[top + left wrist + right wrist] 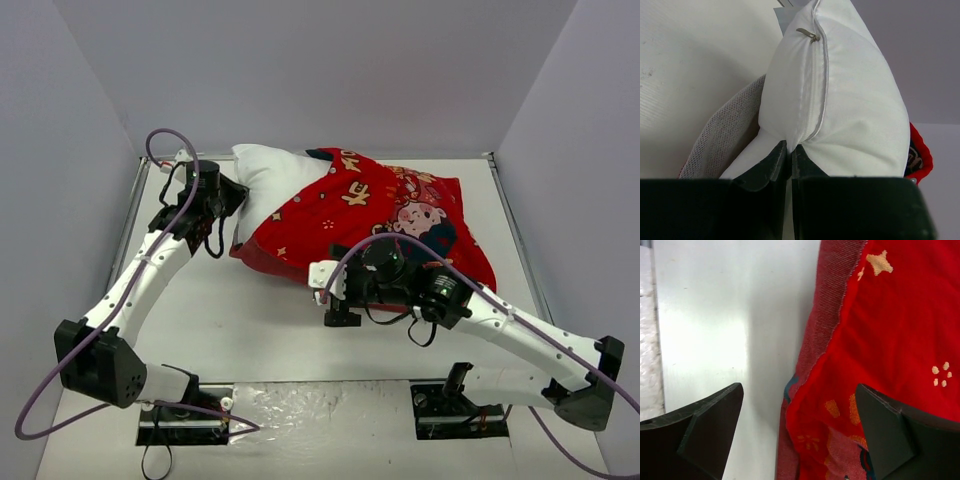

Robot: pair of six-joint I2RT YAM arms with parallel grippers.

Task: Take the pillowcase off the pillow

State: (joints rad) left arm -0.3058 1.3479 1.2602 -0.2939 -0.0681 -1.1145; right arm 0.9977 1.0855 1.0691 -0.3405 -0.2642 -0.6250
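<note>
**Q.** Where do the task's two things lie?
**A.** The pillow's left end, bare and white, is held up off the surface. The pillowcase (375,210) covers the rest, toward the right.

**Q.** Why is the left pincer set at the bare end?
**A.** The left pincer (789,150) is clamped on a fold of the white pillow, just beside its zip seam (815,90). It appears to serve as an anchor, so that the filling does not travel with the cover.

**Q.** And the right pincer?
**A.** The right pincer (800,405) stands wide apart and grips nothing. One finger hangs over bare surface and the other over red cloth, with the case's hem (825,325) between them. That straddle suits a pinch on the hem — a pull rightward, away from the anchor, would probably be next. The risk is catching pillow together with cloth.
</note>
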